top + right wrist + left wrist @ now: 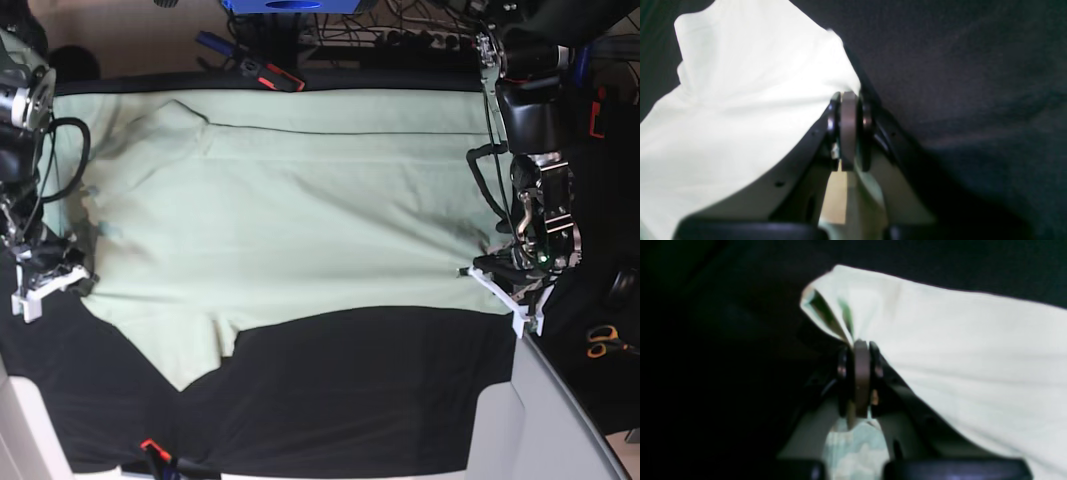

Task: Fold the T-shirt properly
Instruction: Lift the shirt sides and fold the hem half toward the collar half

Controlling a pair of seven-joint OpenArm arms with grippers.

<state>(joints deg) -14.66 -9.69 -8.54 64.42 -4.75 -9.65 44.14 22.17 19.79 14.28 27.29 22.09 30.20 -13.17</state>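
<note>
Two grippers, left (468, 271) and right (88, 290), pinching the T-shirt (270, 210), black cloth (350, 400) beneath, orange-handled scissors (606, 341) rightward.

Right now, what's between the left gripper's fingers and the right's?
Only the T-shirt, spanning unbroken from the left gripper to the right gripper, fingers of both shut on it. Base view shows the whole stretch.

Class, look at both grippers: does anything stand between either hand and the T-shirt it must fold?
Nothing visible does. The left hand and the right hand are both closed on the T-shirt itself, with no other object between.
</note>
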